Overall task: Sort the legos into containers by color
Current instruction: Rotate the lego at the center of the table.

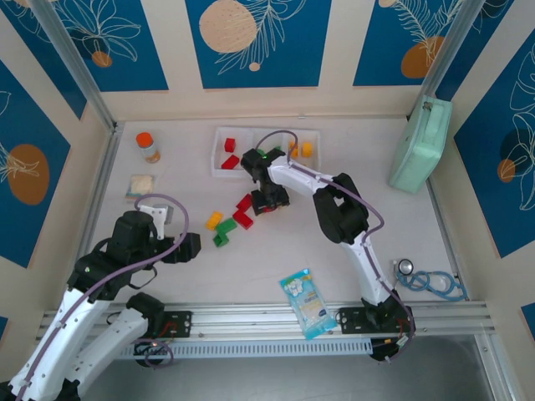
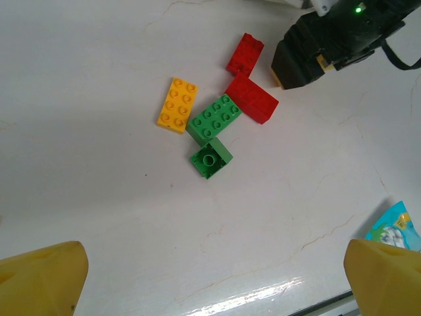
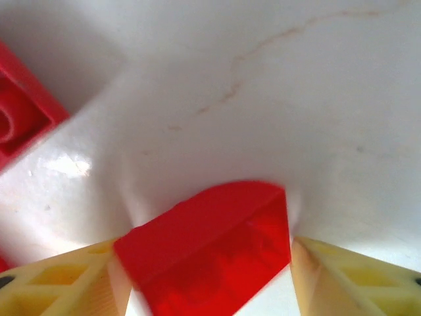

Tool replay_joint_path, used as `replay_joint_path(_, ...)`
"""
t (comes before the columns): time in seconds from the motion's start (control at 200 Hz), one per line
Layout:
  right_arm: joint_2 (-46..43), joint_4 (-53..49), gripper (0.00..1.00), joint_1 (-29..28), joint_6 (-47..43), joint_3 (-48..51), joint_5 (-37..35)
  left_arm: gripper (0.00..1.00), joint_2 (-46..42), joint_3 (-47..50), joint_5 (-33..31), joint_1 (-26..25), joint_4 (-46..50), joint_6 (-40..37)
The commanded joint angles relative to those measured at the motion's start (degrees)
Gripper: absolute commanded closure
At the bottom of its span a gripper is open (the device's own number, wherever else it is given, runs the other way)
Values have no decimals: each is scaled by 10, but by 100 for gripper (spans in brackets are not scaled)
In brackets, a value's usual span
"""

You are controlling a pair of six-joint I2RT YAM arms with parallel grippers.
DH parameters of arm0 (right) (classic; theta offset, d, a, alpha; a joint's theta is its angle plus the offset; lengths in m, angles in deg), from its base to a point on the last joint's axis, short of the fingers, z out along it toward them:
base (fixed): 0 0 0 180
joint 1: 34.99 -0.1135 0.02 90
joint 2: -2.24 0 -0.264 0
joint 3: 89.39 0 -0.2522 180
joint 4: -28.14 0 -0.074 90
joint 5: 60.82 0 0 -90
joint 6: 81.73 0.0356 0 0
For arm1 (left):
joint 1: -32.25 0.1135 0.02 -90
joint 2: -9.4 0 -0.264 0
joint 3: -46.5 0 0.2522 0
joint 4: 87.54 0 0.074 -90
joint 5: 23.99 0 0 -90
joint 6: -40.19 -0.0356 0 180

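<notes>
A red lego (image 3: 210, 224) is between the open fingers of the right end effector (image 3: 205, 263), close over the desk (image 3: 276, 79). The left end effector (image 2: 210, 283) is being held wide open, with loose legos (image 2: 210, 125) lying ahead of it.

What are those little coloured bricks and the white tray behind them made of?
The legos look like hard moulded plastic: crisp edges, neat round studs, even colour and a faint sheen. The red lego, seen close up, also looks smooth and slightly glossy. The containers seem to be thin white plastic with low walls, though they are too small here to judge the finish.
</notes>
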Motion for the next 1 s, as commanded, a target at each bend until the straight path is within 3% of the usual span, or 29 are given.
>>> replay_joint_path(0.0,-46,-19,35,13,-4,24,-2,1,-4,2,1,7,-3,-8)
replay_joint_path(0.125,-93,20,19,24,3,63,34,1,-7,3,2,8,-4,-8)
replay_joint_path(0.28,-100,52,13,37,-11,76,82,1,-8,2,3,7,-3,-8)
replay_joint_path(0.52,-53,45,11,44,-123,30,124,1,-12,3,5,7,-4,-10)
replay_joint_path(0.735,-54,53,12,30,-240,30,94,1,-11,4,3,7,-4,-8)
replay_joint_path(0.89,-105,148,15,-4,-414,153,24,1,-9,3,2,8,-4,-8)
replay_joint_path(0.995,-154,208,15,8,-483,229,82,1,-8,3,1,7,-3,-8)
